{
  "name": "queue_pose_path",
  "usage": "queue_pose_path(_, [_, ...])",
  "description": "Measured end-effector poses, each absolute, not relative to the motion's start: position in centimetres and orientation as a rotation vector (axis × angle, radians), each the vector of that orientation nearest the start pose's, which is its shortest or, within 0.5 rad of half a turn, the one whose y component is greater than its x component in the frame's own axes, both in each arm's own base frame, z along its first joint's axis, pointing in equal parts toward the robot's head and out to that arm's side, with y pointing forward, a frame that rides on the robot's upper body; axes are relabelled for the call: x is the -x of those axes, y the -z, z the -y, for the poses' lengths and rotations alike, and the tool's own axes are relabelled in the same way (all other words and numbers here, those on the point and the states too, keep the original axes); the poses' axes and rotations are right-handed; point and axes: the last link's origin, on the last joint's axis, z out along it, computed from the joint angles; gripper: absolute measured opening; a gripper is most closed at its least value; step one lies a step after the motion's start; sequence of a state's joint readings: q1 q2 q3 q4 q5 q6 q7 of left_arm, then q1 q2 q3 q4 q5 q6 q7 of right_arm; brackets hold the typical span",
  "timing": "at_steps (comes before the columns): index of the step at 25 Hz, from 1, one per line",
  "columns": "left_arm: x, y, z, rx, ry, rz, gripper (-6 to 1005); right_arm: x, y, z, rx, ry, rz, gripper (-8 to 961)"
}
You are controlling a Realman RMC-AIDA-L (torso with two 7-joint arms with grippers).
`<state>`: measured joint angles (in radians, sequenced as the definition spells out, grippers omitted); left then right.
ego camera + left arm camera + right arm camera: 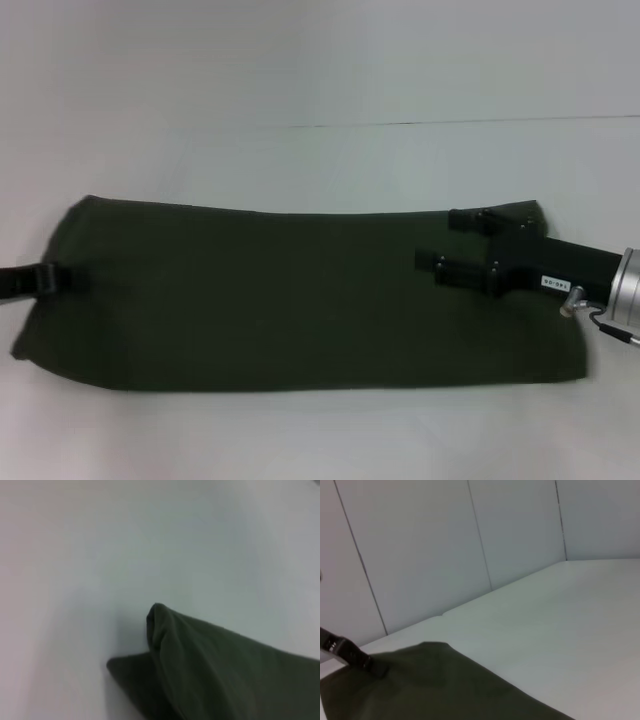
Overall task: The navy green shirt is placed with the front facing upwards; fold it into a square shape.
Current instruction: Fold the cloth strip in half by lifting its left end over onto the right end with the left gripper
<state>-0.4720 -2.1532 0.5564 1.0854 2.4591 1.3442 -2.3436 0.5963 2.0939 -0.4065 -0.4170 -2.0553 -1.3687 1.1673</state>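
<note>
- We've got the navy green shirt (300, 290) lying on the white tabletop (320, 160) as a long band that runs from our left to our right, so it's already folded lengthwise. No lettering or neckline shows on the side facing up.
- The right tool (432, 240) sits over the shirt's right end, near the far corner. Its two black fingers (470, 219) point toward the left and stand apart with a clear gap between them, and nothing is between them. Whether the tips actually touch the cloth, we honestly can't tell from the head view.
- The left tool (45, 278) is at the shirt's left edge, about halfway along that short side. Only a dark stub of it shows at the edge of the picture, so we can't tell if it's gripping the cloth or just resting there.
- In the left wrist view, a corner of the shirt (200, 670) looks bunched and lifted a little off the tabletop (150, 540).
- The right wrist view shows the shirt's (430, 685) flat surface, the tabletop (560, 620) beyond it, and a panelled wall (445, 545) behind.
</note>
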Motion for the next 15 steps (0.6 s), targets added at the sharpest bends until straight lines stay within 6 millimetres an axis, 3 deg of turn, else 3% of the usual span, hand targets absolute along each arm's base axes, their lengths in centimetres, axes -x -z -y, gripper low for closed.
queue_pose_path(5, [31.8, -7.5, -34.1, 1.972, 0.374, 1.560, 95, -27.9, 2.9, -34.5, 2.490, -0.753, -0.685, 899])
queue_pose_path(9, [28.7, -6.9, -34.3, 2.106, 0.533, 1.548, 95, -28.0, 3.3, -34.5, 2.490, -0.742, -0.692, 899])
queue_pose_path(15, [23.4, -3.9, -35.0, 2.340, 0.711, 1.506, 95, -28.5, 3.4, -34.1, 2.480, -0.736, -0.709, 900])
